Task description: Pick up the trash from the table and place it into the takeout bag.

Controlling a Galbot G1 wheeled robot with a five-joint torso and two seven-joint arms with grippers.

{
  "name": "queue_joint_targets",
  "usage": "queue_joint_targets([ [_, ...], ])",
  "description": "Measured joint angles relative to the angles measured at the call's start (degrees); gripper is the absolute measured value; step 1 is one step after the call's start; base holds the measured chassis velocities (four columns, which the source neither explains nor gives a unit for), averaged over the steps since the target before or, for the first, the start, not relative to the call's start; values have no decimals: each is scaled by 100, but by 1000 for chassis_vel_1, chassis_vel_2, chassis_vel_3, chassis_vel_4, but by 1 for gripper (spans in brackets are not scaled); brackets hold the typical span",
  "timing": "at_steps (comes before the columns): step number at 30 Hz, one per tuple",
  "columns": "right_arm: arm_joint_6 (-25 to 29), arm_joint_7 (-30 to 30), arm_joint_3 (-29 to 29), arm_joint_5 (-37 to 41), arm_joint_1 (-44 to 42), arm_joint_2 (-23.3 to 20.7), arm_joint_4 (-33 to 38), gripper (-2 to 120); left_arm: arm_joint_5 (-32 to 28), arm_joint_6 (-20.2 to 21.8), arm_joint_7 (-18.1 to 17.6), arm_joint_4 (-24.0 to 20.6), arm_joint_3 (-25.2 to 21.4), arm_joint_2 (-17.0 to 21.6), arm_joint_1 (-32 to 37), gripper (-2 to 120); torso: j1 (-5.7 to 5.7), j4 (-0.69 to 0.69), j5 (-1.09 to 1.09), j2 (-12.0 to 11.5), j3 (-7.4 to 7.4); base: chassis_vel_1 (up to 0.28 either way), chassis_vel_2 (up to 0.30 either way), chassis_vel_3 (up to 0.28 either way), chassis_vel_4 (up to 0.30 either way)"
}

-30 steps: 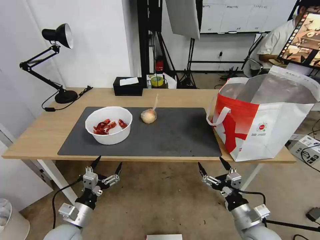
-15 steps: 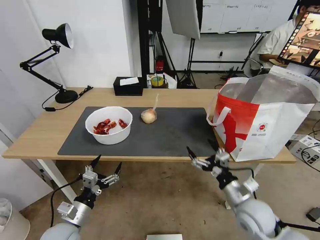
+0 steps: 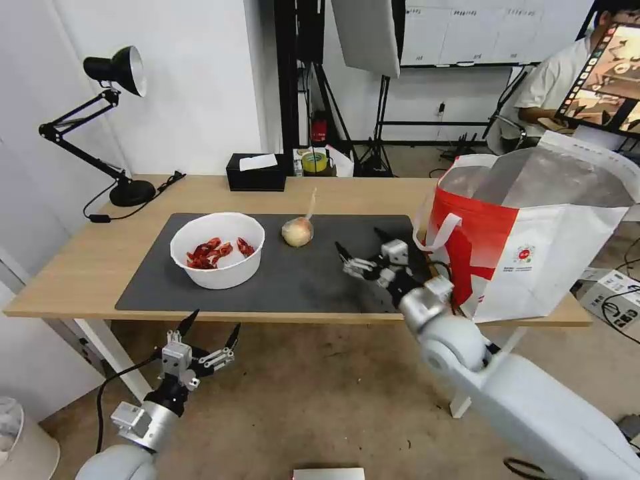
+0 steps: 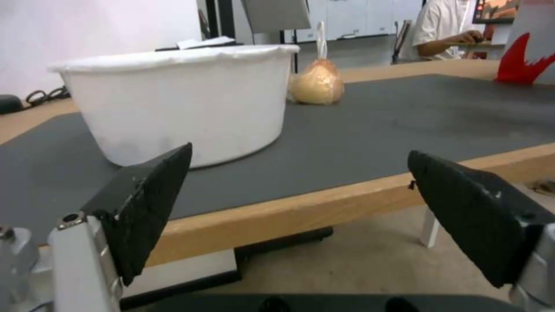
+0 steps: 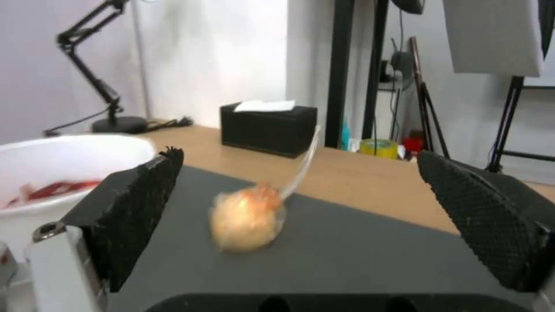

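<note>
Right claw (image 3: 363, 252) is held spread over the table's mat (image 3: 320, 287), facing the knotted bag (image 3: 297, 233); soft and light, it is best pinched at its knot. Left claw (image 3: 207, 329) hangs spread below.

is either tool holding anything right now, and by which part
Nothing is held. The right tool is open above the mat, short of the small knotted bag; the left tool is open below the table edge.

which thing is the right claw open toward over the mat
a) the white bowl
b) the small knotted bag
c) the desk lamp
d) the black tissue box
b: the right claw hovers open over the dark mat, and its wrist view has the small knotted bag between its fingers' line of sight.
</note>
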Motion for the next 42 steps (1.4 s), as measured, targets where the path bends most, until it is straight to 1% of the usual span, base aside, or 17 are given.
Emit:
queue_joint_targets([
  [1,0,0,0,0,0,0,0,100,0,0,0,0,0,0,0,100,0,0,0,0,0,0,0,0,0],
  [3,-229,113,-375,319,606,313,-534,100,3,0,-1,16,12,8,-8,100,0,-1,2,0,1,0,0,0,0],
  [4,-229,113,-375,319,606,313,-534,100,3,0,-1,16,12,8,-8,100,0,-1,2,0,1,0,0,0,0],
  [5,-262,140,-527,399,831,477,-774,100,7,0,-2,19,13,9,-11,100,0,0,-1,0,0,0,0,0,0],
  [8,-346,160,-979,499,1422,1074,-1609,100,8,0,-2,19,-7,7,-3,100,0,2,0,0,0,0,0,0,0],
  [9,-346,160,-979,499,1422,1074,-1609,100,8,0,-2,19,-7,7,-3,100,0,2,0,0,0,0,0,0,0],
  [12,-516,138,-1277,552,1847,1594,-2436,100,5,0,-1,18,-50,6,21,100,0,2,2,0,0,0,0,0,0],
  [13,-516,138,-1277,552,1847,1594,-2436,100,5,0,-1,18,-50,6,21,100,0,2,2,0,0,0,0,0,0],
  [15,-761,126,-1402,501,2101,1925,-2989,100,1,-1,-1,18,-73,7,26,100,0,0,1,0,0,0,0,0,0],
  [16,-761,126,-1402,501,2101,1925,-2989,100,1,-1,-1,18,-73,7,26,100,0,0,1,0,0,0,0,0,0],
  [18,-1027,117,-1442,398,2296,2215,-3460,100,-4,-5,0,25,-80,5,26,100,0,2,0,0,0,0,0,0,0],
  [19,-1062,54,-1443,375,2352,2312,-3621,100,-5,-8,0,38,-80,5,20,100,0,1,0,0,0,0,0,0,0],
  [20,-1062,54,-1443,375,2352,2312,-3621,100,-5,-8,0,38,-80,5,20,100,0,1,0,0,0,0,0,0,0],
  [23,-1127,-113,-1435,337,2482,2570,-4008,100,-11,-26,2,91,-76,-2,-17,100,0,1,1,0,0,0,0,0,0],
  [26,-1261,-152,-1429,312,2507,2649,-4129,100,-22,-31,4,103,-71,-2,-38,100,0,1,1,0,0,0,0,0,0],
  [34,-1542,-375,-1502,254,2546,2668,-4270,100,-60,-35,5,118,-69,11,-88,100,-1,0,1,0,0,0,0,0,0],
  [42,-1613,-486,-1541,122,2584,2810,-4507,100,-60,-48,8,131,-54,-13,-90,100,-1,0,2,0,0,0,0,0,0],
])
